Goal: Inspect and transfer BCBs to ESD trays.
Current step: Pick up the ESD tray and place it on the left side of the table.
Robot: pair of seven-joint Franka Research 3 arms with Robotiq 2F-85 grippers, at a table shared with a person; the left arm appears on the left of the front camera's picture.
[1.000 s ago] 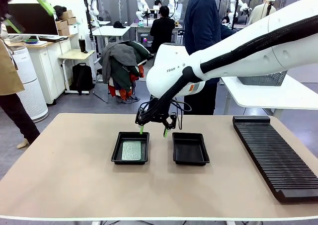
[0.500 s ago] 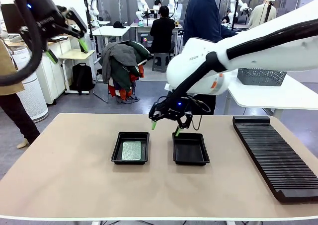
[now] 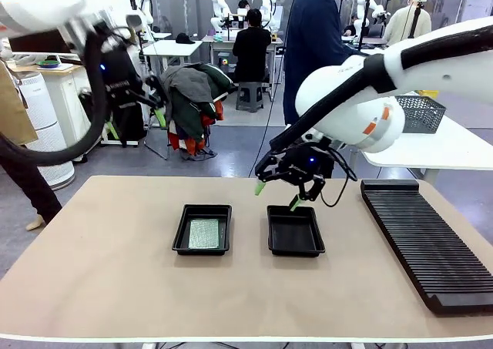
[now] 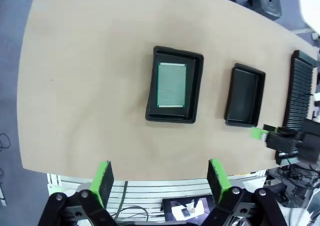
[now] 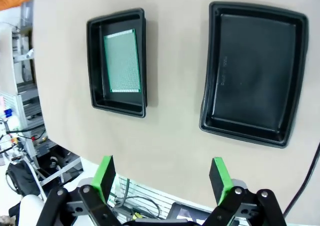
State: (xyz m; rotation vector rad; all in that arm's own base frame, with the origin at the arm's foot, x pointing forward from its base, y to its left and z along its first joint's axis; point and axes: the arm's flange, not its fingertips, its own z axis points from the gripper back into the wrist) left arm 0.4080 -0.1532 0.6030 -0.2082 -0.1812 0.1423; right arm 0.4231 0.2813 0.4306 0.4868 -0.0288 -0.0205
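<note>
1. Black, shallow, rectangular plastic ESD trays with raised rims and rounded corners are set side by side, a little apart, near the middle of the pale beige table [image 3: 100,256].
2. One thin, flat, green rectangular circuit board, a BCB [image 3: 203,233], is laid flat inside the left tray [image 3: 202,208], which sits at 9 o'clock of the right tray [image 3: 295,250]. Only the bare black floor of the right tray is seen.
3. A long black ribbed, slotted rack [image 3: 427,245] is placed at 3 o'clock of the right tray, well apart from it, along the table's right side.
4. The right gripper [image 3: 277,196], black with green pads, is held in the air at 12 o'clock of the right tray in the front view. Its fingers are spread wide apart and nothing is gripped between them.
5. In the right wrist view both trays are looked down on past the parted fingers, with the board-bearing tray at 11 o'clock and the bare one at 2 o'clock.
6. The left gripper [image 3: 136,123] is raised high at 10 o'clock of the front view, beyond the table's edge. Its fingers are likewise parted, with nothing held.
7. In the left wrist view much of the table is seen from above, with the BCB in its tray near 12 o'clock, the right tray at 2 o'clock and the rack at 3 o'clock.
</note>
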